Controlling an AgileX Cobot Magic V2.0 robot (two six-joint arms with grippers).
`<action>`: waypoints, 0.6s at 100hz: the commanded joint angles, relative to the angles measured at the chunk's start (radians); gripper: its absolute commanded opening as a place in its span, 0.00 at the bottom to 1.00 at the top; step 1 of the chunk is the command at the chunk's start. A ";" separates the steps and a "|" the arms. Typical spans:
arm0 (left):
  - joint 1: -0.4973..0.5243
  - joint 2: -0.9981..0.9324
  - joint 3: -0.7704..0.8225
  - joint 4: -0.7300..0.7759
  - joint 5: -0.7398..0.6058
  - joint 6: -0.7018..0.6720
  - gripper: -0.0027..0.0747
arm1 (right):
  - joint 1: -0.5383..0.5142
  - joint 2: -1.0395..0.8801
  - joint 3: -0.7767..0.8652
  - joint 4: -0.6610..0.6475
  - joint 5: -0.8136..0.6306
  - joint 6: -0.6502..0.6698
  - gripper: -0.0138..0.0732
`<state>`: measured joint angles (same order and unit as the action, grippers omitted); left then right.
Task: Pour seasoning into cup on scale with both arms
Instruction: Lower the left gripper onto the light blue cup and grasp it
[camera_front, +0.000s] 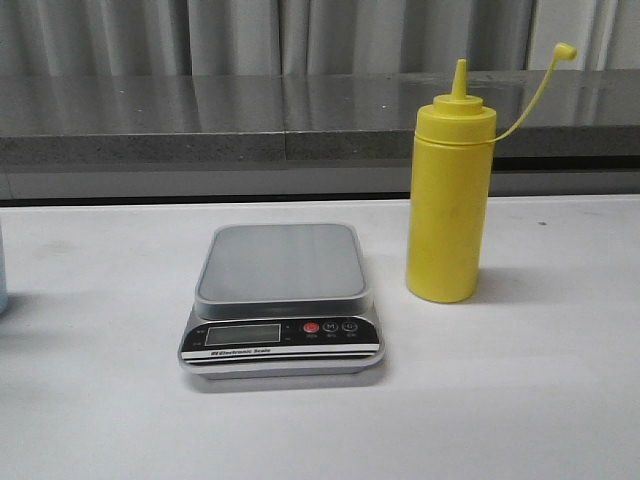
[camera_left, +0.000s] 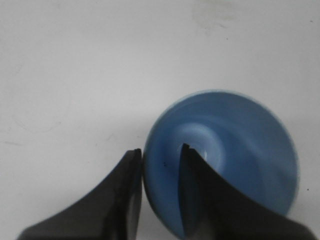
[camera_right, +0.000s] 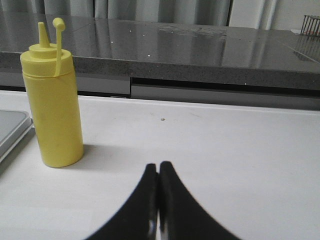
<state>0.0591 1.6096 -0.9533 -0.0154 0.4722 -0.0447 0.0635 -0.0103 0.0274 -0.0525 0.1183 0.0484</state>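
Note:
The light blue cup is seen from above in the left wrist view, standing on the white table. My left gripper straddles its rim, with one finger against the outer wall and the other inside, closing on the wall. In the front view only a sliver of the cup shows at the left edge. The silver-grey scale lies mid-table with its platform bare. The yellow seasoning bottle stands upright to its right, uncapped, the cap hanging on its tether. My right gripper is shut and empty, well above the table to the right of the bottle.
A dark grey counter ledge runs along the back of the white table, with curtains behind it. The scale's edge shows beside the bottle in the right wrist view. Neither arm shows in the front view.

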 joint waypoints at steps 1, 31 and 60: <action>0.004 -0.033 -0.032 -0.008 -0.036 -0.006 0.12 | -0.006 -0.021 -0.021 -0.003 -0.085 -0.006 0.08; 0.004 -0.039 -0.039 -0.008 -0.033 -0.006 0.01 | -0.006 -0.021 -0.021 -0.003 -0.085 -0.006 0.08; -0.003 -0.092 -0.173 -0.097 0.087 0.045 0.01 | -0.006 -0.021 -0.021 -0.003 -0.085 -0.006 0.08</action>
<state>0.0591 1.5819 -1.0492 -0.0569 0.5532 -0.0273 0.0635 -0.0103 0.0274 -0.0525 0.1167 0.0484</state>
